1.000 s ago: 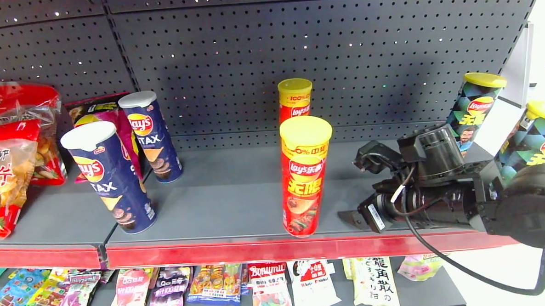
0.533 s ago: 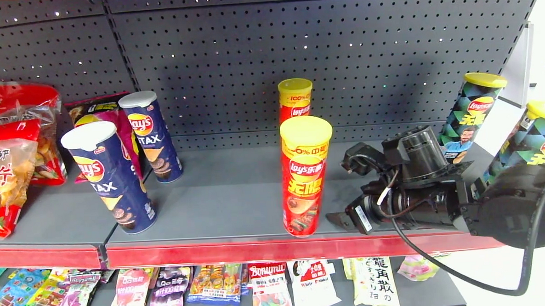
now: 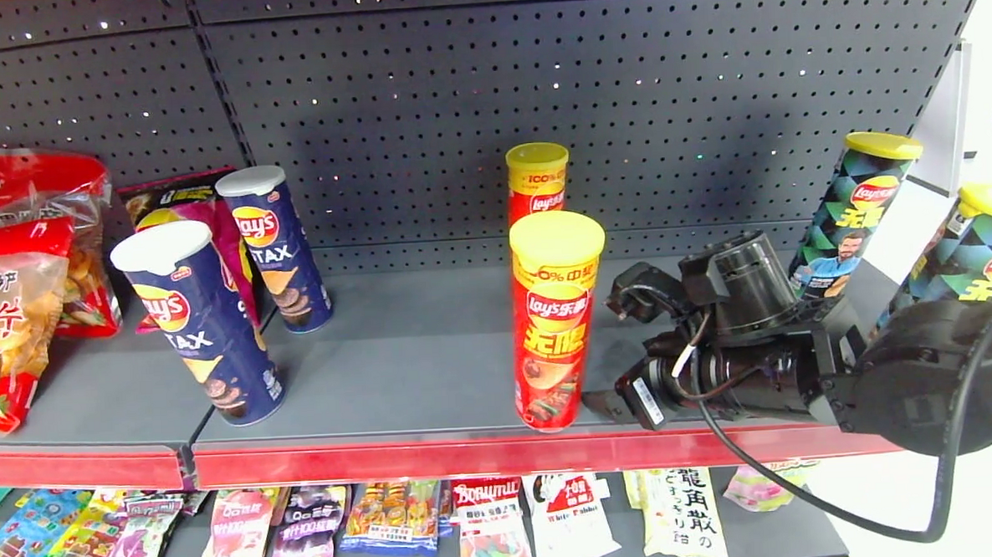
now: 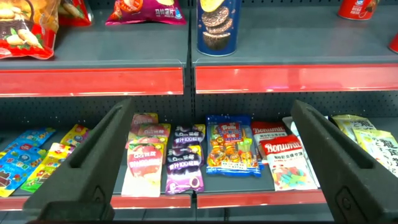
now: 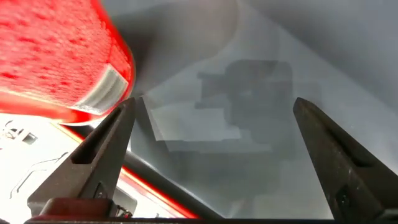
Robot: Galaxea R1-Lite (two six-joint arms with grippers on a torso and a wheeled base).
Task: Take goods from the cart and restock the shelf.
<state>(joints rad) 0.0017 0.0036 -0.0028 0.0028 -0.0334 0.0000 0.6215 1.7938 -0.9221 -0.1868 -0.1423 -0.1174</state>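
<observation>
— Head camera?
— The right gripper (image 3: 600,404) sits low on the shelf (image 3: 415,349), just right of the front red can (image 3: 558,326), which stands upright at the near edge.
— Left wrist?
— The left gripper (image 4: 211,106) is spread wide, empty, facing the snack packets (image 4: 230,149) on the lower tier.
— Right wrist?
— Jaws parted, gripping nothing, with the red can just beside one finger.

This is a shop, a snack aisle by the look of it. A grey metal shelf (image 3: 415,349) with a pegboard back (image 3: 622,97) and a red strip (image 3: 387,461) along its front edge carries packaged goods facing outward: blue crisp tubes (image 3: 201,325), red crisp tubes (image 3: 556,322), green-patterned tubes (image 3: 865,191) and bags of snacks (image 3: 12,308), each tube kind standing two deep. On the lower shelf (image 3: 775,542) sweet packets (image 3: 490,521) lie side by side in a row.
</observation>
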